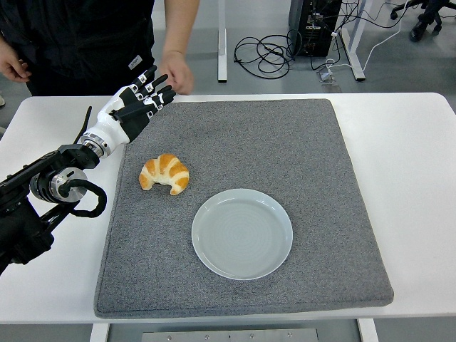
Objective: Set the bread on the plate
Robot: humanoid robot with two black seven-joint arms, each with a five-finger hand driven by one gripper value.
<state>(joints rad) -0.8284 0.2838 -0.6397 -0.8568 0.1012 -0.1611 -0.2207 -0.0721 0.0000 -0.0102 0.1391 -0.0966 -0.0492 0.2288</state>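
Looks like a lab or test room – a white table [410,178] with a grey mat [285,157], a grey floor [399,71] behind with loose black cables [267,51], a black computer box [311,27], white desk legs [222,43] and chair wheels [420,28] – with a person [85,43] standing close by

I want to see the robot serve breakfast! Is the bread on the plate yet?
Not yet. Nothing looks done: the croissant lies on the grey mat, left of the empty plate. The left hand hovers open beyond the croissant, holding nothing. Still left: grasp it, carry it over and set it on the plate.
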